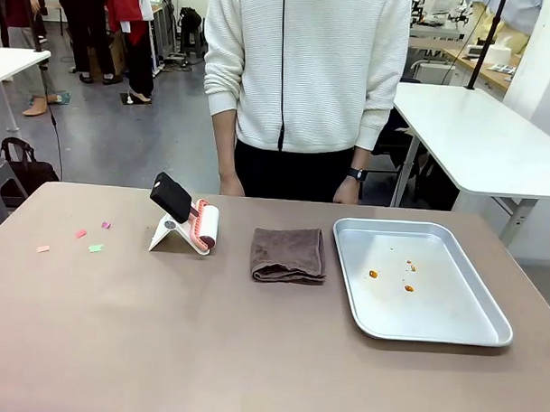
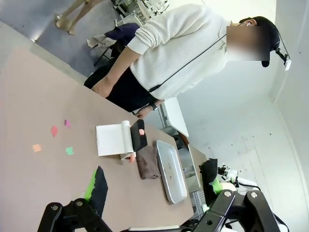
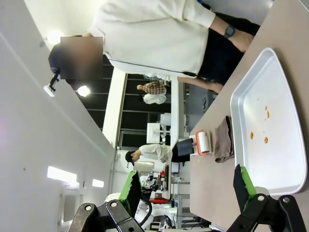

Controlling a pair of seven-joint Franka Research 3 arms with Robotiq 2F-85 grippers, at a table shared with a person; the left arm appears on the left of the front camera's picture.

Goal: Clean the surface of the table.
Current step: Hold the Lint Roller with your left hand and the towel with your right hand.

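Left gripper point(image 2: 155, 176) and right gripper point(image 3: 186, 175) splayed, empty, smooth taupe rectangular table point(image 1: 162, 347) bearing coloured paper scraps point(image 1: 95, 248), orange-spotted silver metal tray point(image 1: 433, 339), white-topped table point(image 1: 476, 141) beyond

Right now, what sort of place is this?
Likely a robotics lab or workshop: the table with a metal tray, cloth and lint roller, a white workbench beside it, plus the open right gripper.

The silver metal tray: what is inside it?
Inside the rectangular silver metal tray are a few small orange spots, near its middle; the rest of its floor is bare. The patch of the taupe table under the tray is covered and cannot be seen.
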